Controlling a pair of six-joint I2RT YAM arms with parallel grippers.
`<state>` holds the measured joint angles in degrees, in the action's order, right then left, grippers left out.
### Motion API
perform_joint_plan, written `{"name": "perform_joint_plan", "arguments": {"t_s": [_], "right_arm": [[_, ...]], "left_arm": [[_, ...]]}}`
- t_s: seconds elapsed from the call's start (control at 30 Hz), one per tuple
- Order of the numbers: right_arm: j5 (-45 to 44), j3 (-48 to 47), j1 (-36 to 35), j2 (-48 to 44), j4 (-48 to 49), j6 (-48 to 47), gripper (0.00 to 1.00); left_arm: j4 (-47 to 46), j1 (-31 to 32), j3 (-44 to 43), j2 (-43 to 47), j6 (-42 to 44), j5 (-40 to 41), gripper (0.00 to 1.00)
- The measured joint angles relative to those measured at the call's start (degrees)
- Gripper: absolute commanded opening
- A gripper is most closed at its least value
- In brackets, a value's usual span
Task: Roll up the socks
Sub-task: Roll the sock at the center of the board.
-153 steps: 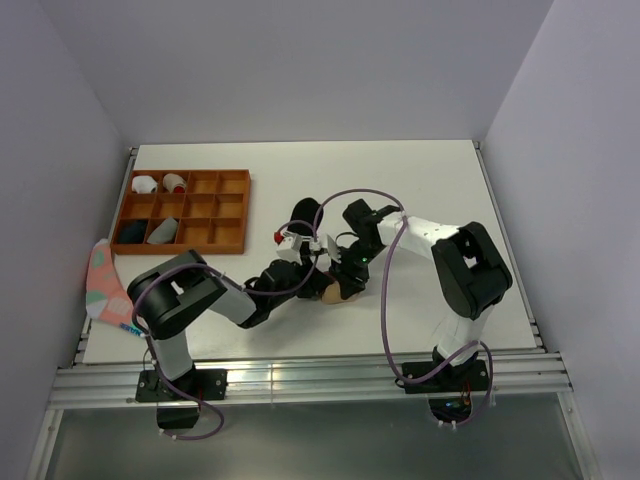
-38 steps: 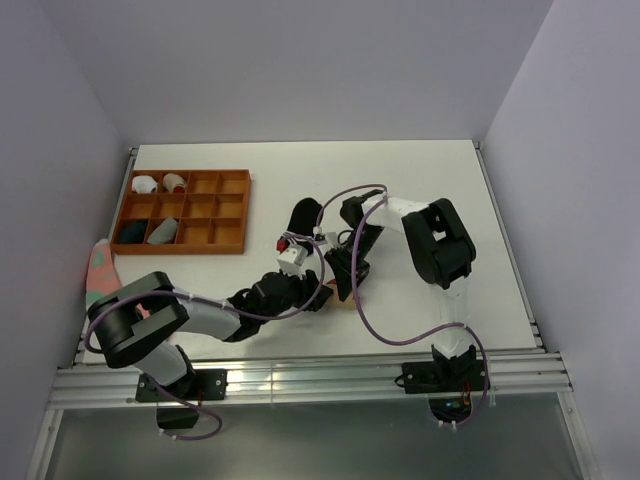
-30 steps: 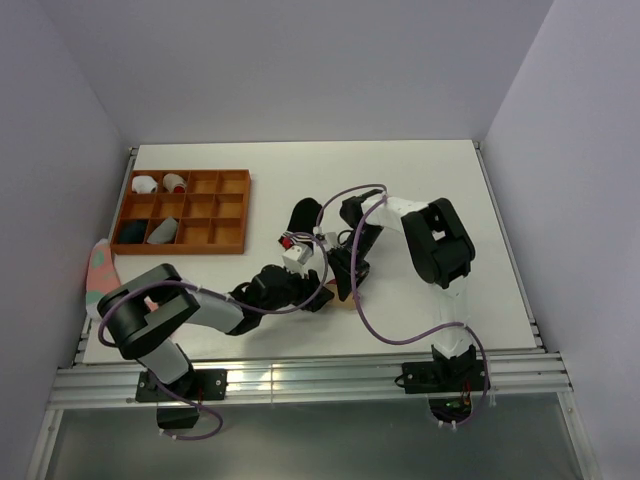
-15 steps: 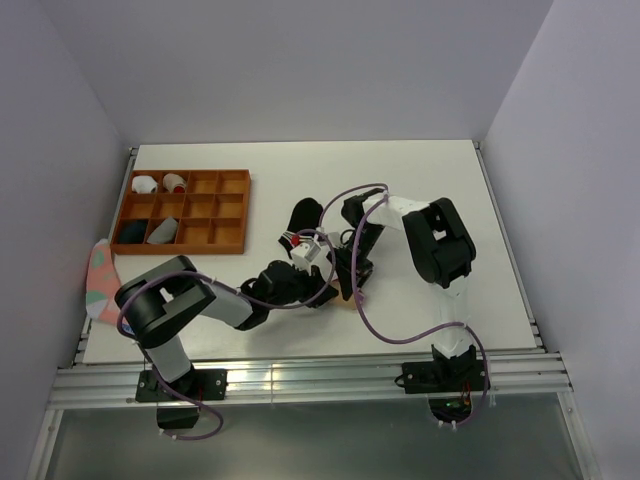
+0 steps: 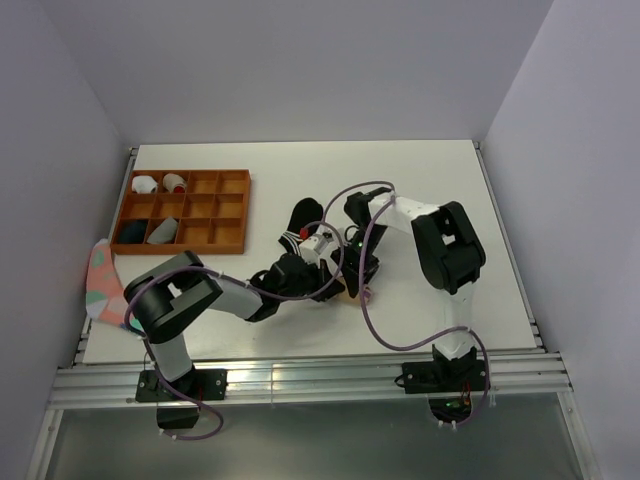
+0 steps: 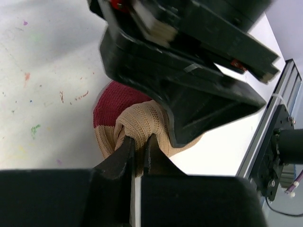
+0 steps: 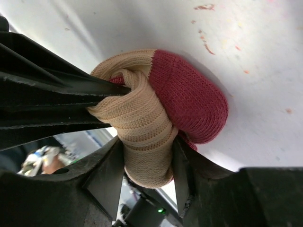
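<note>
The tan sock point(image 7: 142, 118) with its maroon toe point(image 7: 189, 99) is bunched into a roll on the white table. My right gripper point(image 7: 147, 163) is partly open around the roll, one jaw against each side of the tan part. My left gripper point(image 6: 139, 142) is shut on a fold of the same tan sock point(image 6: 144, 118), pinching it from the opposite side. In the top view both grippers meet at the table's middle, left point(image 5: 328, 277) and right point(image 5: 357, 280), and hide most of the roll. The black sock point(image 5: 303, 213) lies flat just behind them, partly covered by the arms.
An orange compartment tray point(image 5: 225, 214) stands at the back left and holds small rolled bundles point(image 5: 146, 184). A pink sock with teal spots point(image 5: 102, 281) hangs over the table's left edge. A metal rail point(image 6: 277, 118) marks the table's near edge.
My left gripper has gone from open to shut on a fold of the tan sock and has pushed in toward the right gripper. The right gripper stays around the roll.
</note>
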<state>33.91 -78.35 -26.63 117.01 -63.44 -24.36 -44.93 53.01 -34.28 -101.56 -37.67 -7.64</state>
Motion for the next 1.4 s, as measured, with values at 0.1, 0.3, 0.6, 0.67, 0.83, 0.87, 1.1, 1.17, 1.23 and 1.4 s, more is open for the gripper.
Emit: {"name": "perform_joint_plan", "arguments": {"t_s": [0.1, 0.3, 0.6, 0.67, 0.83, 0.87, 1.1, 1.17, 1.23, 1.4], "right_arm": [[-1.5, 1.4, 0.2, -2.0, 1.9, -0.3, 0.53], [-3.1, 3.7, 0.7, -5.0, 6.2, -1.8, 0.58], [-2.2, 6.1, 3.7, -7.8, 10.9, -4.5, 0.67], [-2.5, 7.1, 4.2, -9.3, 12.3, -5.4, 0.67], [-3.7, 9.9, 4.7, -13.6, 15.8, -7.3, 0.68], [-4.0, 10.6, 4.7, -14.7, 16.5, -7.7, 0.68], [-5.6, 14.0, 5.0, -20.4, 19.7, -9.9, 0.67], [-5.7, 14.3, 5.0, -20.7, 19.9, -10.7, 0.67], [-5.9, 15.0, 5.0, -20.7, 20.4, -11.4, 0.66], [-6.0, 16.1, 5.0, -20.7, 20.4, -12.2, 0.61]], "left_arm": [[1.4, 0.0, -1.5, -0.7, -0.8, 0.2, 0.00], [3.5, -0.6, -3.8, -1.9, -2.3, 0.3, 0.00], [5.9, -1.8, -6.8, -3.5, -3.5, -0.1, 0.00], [6.4, -2.0, -7.7, -4.0, -3.7, -0.1, 0.00], [7.5, -2.3, -9.3, -4.9, -4.0, -0.3, 0.00], [8.0, -2.3, -9.6, -5.0, -4.0, -0.4, 0.00], [10.4, -2.6, -12.2, -6.0, -4.2, -1.1, 0.00], [10.9, -2.6, -12.7, -6.2, -4.2, -1.4, 0.00], [11.4, -2.7, -13.0, -6.3, -4.2, -1.6, 0.00], [12.0, -2.9, -13.7, -6.7, -5.0, -2.0, 0.00]]}}
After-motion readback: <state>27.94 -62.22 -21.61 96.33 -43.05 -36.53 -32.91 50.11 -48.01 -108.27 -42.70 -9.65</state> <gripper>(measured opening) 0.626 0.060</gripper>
